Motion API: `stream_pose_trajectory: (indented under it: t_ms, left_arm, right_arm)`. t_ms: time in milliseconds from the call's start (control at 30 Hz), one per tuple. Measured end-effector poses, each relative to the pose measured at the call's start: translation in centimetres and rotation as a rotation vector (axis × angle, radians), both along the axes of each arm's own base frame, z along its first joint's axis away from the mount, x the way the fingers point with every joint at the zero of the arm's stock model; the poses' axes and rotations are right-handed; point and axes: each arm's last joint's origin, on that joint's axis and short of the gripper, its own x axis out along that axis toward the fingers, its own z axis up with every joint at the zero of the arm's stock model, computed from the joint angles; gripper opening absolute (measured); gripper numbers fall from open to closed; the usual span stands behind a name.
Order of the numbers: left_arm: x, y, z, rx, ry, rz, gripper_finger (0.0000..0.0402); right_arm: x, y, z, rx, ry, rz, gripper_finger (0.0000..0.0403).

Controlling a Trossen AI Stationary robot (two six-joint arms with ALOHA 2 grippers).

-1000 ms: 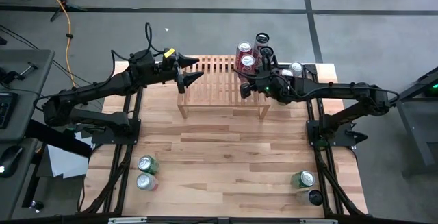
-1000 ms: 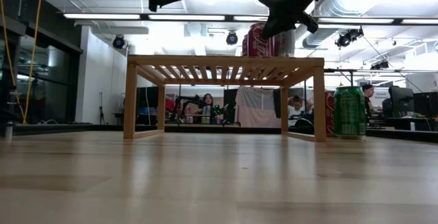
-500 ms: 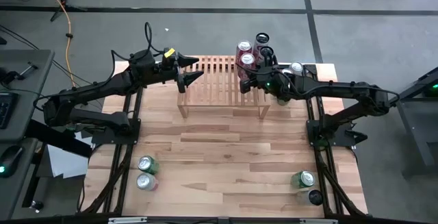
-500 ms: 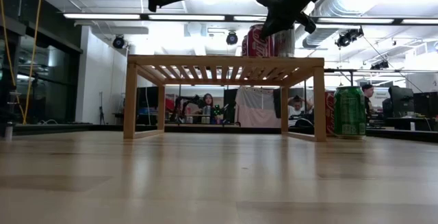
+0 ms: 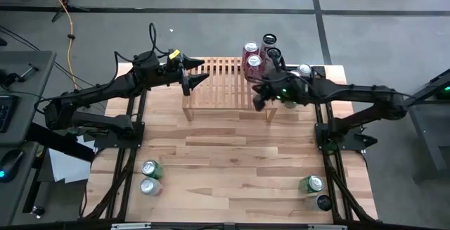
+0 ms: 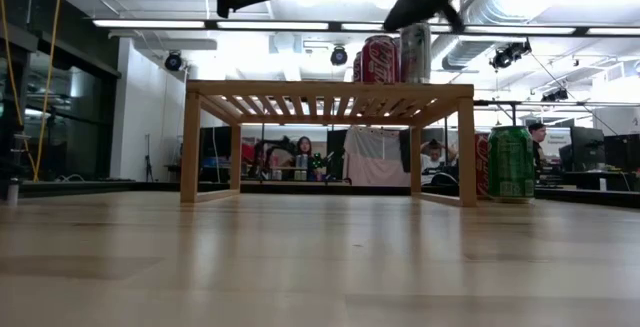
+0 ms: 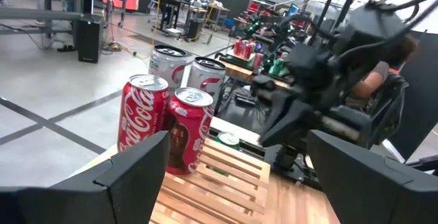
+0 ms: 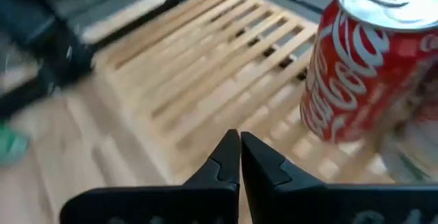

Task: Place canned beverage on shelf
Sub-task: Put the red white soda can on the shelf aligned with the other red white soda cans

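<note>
Inventory, table w/ two arms.

- Shelf (image 5: 228,82): low light-wood slatted rack, far centre of table (image 5: 232,160). Nothing under it.
- On shelf, far-right corner: 2 red cans upright, side by side, touching or nearly. Red can A (image 7: 142,118): white script "Coca-Cola" legible. Red can B (image 7: 189,128): darker red, label not readable. Both tops sealed, tabs flat.
- Silver cans (image 7: 183,66): 2 upright just beyond the red pair; red mark on one, wording not readable.
- Green can (image 6: 511,163): upright on table right of shelf, beside its right leg; label not readable.
- Near-left cans (image 5: 150,176): 2, one green, one w/ pinkish side, on table close together.
- Near-right cans (image 5: 313,191): one green, one dark-topped, close together.
- Right gripper (image 5: 259,100): over shelf's right near edge, just near-side of red cans, not touching them; fingers pressed together, nothing between.
- Left gripper (image 5: 195,73): above shelf's left far corner, fingers (image 7: 137,166) spread wide, holding nothing, well apart from cans.
</note>
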Motion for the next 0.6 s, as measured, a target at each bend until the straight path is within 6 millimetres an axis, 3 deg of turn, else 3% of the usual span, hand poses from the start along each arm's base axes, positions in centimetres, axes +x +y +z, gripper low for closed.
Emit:
stream_pose_trajectory:
  t_ms: [267, 433, 600]
  left_arm:
    - [0.0, 0.0, 0.0, -0.025, -0.008, -0.002, 0.0337]
    - [0.0, 0.0, 0.0, -0.037, -0.012, -0.004, 0.0337]
    - [0.0, 0.0, 0.0, -0.044, -0.013, 0.002, 0.0337]
  right_arm:
    - [-4.6, 1.9, 3.4, -0.032, 0.108, 0.098, 0.0]
    - [-7.0, 1.5, 2.9, 0.036, 0.233, 0.025, 0.0013]
    - [-8.2, -0.1, 1.5, 0.062, 0.358, -0.1, 0.009]
